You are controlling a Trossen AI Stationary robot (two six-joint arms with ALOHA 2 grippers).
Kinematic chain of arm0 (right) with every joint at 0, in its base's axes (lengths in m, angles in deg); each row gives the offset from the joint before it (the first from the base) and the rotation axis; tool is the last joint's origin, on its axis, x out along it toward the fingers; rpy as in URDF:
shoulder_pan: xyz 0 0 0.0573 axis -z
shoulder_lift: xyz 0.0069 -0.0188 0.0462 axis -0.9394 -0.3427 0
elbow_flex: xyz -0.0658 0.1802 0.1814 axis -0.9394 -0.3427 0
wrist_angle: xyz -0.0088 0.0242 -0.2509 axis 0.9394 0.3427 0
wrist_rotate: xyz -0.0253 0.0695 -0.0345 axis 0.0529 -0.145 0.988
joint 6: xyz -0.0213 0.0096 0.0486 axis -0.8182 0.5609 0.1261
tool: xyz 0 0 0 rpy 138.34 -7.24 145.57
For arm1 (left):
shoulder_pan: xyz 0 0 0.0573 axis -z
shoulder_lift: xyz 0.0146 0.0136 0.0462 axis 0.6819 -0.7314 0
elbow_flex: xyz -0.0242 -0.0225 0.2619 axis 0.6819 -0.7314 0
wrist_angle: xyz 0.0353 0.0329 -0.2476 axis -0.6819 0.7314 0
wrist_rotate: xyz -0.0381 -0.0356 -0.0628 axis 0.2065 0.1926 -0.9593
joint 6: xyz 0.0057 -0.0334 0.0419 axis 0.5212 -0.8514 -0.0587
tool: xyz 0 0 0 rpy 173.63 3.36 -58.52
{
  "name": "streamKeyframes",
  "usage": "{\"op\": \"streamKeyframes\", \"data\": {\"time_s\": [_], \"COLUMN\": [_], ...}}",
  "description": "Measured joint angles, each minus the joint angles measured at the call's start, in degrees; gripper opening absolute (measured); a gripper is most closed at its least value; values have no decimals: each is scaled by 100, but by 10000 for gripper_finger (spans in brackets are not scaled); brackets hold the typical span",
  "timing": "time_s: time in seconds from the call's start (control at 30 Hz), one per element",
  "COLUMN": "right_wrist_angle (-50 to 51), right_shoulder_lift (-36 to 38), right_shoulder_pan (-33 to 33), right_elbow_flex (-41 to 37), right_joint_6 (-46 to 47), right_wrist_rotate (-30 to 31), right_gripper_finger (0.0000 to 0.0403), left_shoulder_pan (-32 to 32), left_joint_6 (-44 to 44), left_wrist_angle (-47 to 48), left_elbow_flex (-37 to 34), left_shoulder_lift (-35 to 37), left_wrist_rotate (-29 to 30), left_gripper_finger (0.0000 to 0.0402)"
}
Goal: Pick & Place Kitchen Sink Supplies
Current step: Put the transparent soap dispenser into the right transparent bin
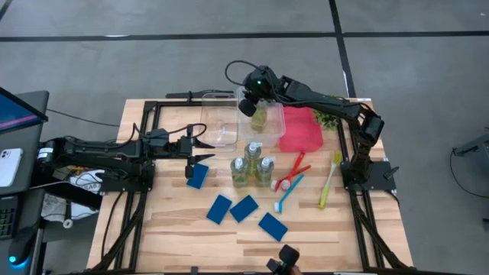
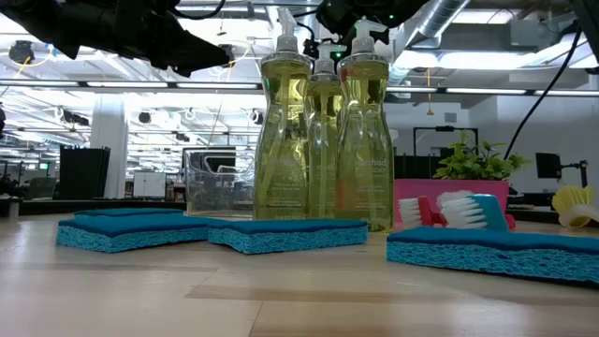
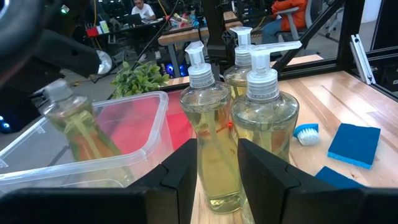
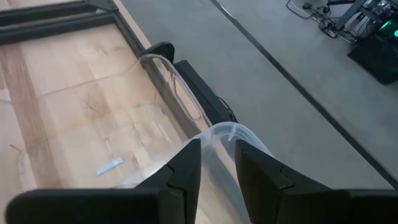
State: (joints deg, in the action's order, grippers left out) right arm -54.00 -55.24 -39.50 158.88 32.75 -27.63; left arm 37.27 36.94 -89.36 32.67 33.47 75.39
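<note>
Three clear pump bottles [image 1: 254, 163] of yellow-green liquid stand together mid-table, and a fourth bottle [image 1: 259, 117] is in the clear bin [image 1: 221, 114] under my right gripper [image 1: 248, 103], which is open. My left gripper [image 1: 202, 145] is open, level, just left of the standing bottles [image 3: 217, 130] and touching nothing. Several blue sponges [image 1: 244, 208] lie flat on the near half of the table. Red [image 1: 294, 169], blue [image 1: 289, 191] and yellow-green [image 1: 330, 179] brushes lie to the right of the bottles. My right gripper holds nothing between the two fingers [image 4: 186, 168], which come from above. The fourth bottle [image 3: 78, 134] leans tilted with its lower body behind the clear bin's wall [image 3: 134, 146]; whether its base rests on the bin floor is hidden.
A red tray [image 1: 302, 130] lies right of the clear bin, with a small leafy plant [image 1: 328, 118] behind it. The black frame [image 1: 359, 229] borders the wooden table. Bare wood shows along the near edge and at the left.
</note>
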Motion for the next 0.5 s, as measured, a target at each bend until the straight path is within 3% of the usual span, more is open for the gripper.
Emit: {"op": "streamKeyframes", "data": {"time_s": [0.27, 0.5], "right_wrist_angle": [-129, -707], "right_shoulder_lift": [0, 22], "right_shoulder_pan": [0, -46], "right_elbow_flex": [0, 0], "right_joint_6": [-154, -431], "right_wrist_rotate": [40, 629], "right_gripper_finger": [92, 118], "left_shoulder_pan": [1, -1], "left_joint_6": [0, 0], "left_wrist_angle": [-2, 0], "left_elbow_flex": [0, 0], "left_shoulder_lift": [0, 0], "left_wrist_rotate": [-1, -1], "left_gripper_finger": [118, 118]}}
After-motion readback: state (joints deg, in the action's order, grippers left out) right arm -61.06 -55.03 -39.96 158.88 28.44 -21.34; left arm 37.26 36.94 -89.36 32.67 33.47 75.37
